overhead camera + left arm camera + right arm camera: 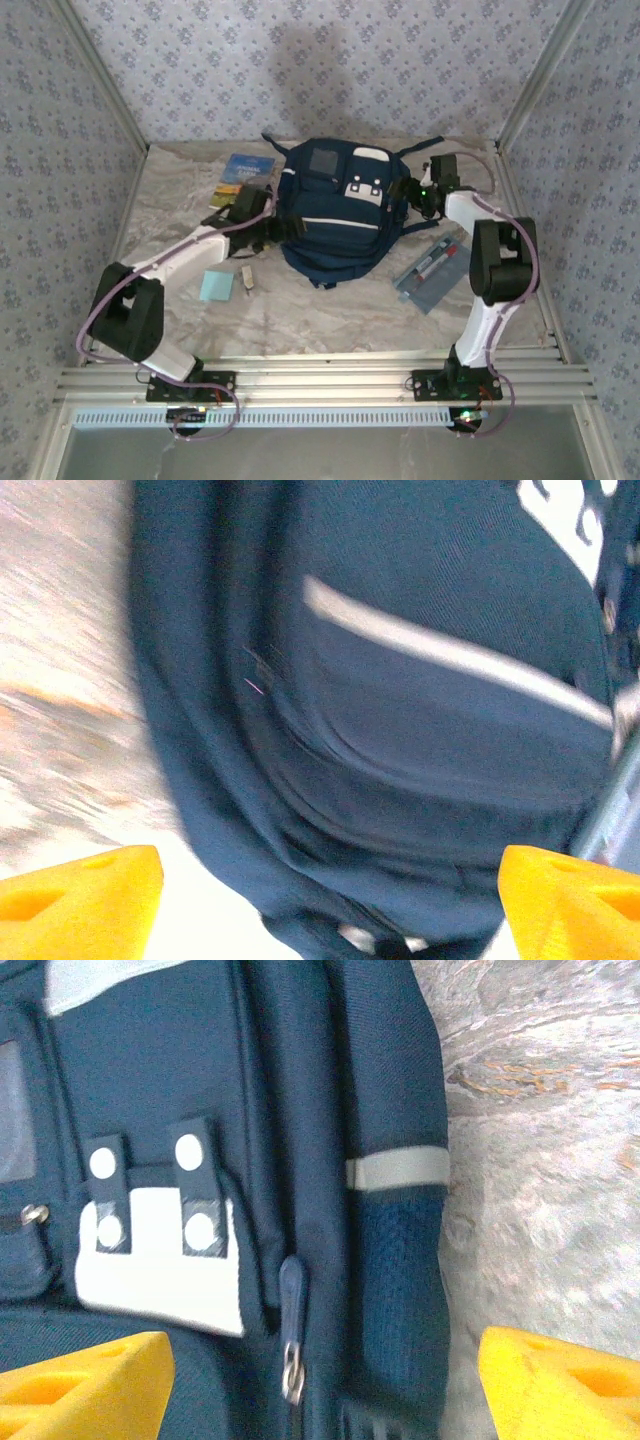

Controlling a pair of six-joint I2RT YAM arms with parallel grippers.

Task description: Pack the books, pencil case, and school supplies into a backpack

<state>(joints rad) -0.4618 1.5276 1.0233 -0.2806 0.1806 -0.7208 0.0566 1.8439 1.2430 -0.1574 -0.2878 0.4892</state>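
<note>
Backpack [335,215] lies front-up in the middle of the bench [330,310]. Left gripper [275,228] is right at its left flank, jaws spread wide, holding nothing. Right gripper [408,192] hovers over the right flank by the zip pull [292,1360], wide too, empty.

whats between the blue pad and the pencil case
Top view: a small beige block beside the pad, then the backpack's lower end, then bare tabletop up to the pencil case.
</note>
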